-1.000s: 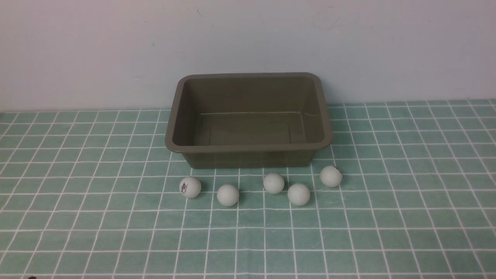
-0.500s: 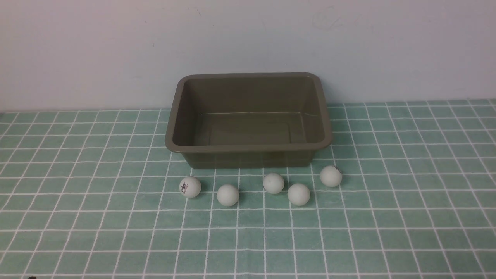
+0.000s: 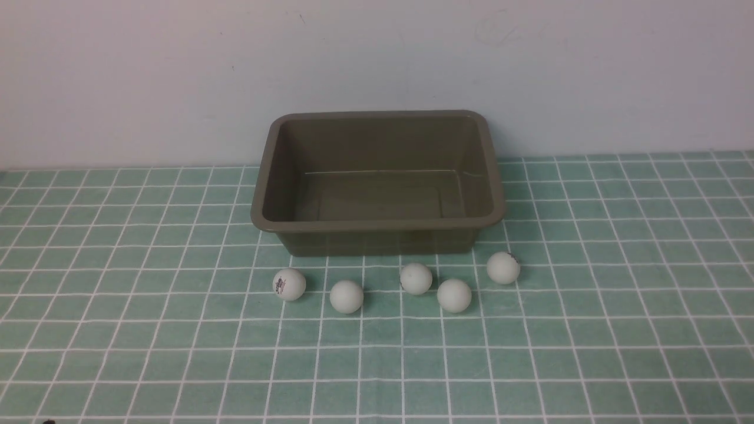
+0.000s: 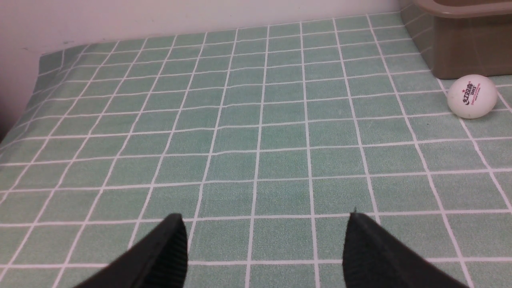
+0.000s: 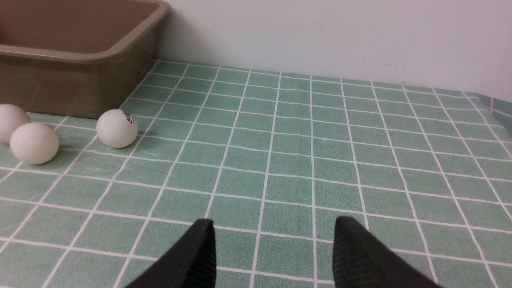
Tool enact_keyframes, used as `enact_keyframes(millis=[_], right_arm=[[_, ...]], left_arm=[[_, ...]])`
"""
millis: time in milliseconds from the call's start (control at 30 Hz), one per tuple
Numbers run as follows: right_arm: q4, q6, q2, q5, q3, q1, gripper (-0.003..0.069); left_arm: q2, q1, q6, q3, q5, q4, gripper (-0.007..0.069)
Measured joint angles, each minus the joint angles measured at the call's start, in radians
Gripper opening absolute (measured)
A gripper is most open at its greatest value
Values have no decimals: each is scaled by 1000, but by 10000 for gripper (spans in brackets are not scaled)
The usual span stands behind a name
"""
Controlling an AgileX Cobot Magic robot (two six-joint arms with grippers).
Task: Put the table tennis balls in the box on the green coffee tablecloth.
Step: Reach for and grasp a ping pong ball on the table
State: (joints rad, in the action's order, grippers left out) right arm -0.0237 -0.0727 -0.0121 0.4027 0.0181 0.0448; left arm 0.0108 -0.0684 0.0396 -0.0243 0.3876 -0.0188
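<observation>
1 box (image 3: 377, 224): olive-brown, rectangular, open on top, standing on the cloth with its far side against the wall (image 3: 177, 76).

1 cloth (image 3: 147, 330): green with a white grid, spread flat under the box and everything near it.

5 balls: white, all lying on the cloth outside the box, in a loose row just in front of its near side. Counted from the box's left end to its right end:
- ball 1 (image 3: 289, 284), with a dark printed mark, below the left corner
- ball 2 (image 3: 346, 296), farther out from the box
- ball 3 (image 3: 416, 278), closer in
- ball 4 (image 3: 454, 295), just beside ball 3 and farther out
- ball 5 (image 3: 503, 268), with a small dark mark, off the right corner

None touches the box.

1 left gripper (image 4: 265, 224): jaws spread wide over bare cloth, holding and touching nothing, well to the left of the box.

1 right gripper (image 5: 275, 226): jaws spread, a little narrower, holding and touching nothing, well to the right of the box.

Change since 1 second ago: none. The box and all 5 balls lie as before.
</observation>
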Motion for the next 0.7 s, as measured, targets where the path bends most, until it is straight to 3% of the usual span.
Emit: enact_keyframes(millis=[533, 700], right_arm=[[-21, 2, 0, -34, 5, 0, 370], [24, 12, 0, -59, -63, 0, 370]], left_arm=[[0, 0, 0, 0, 0, 0, 471], [0, 0, 0, 0, 0, 0, 471]])
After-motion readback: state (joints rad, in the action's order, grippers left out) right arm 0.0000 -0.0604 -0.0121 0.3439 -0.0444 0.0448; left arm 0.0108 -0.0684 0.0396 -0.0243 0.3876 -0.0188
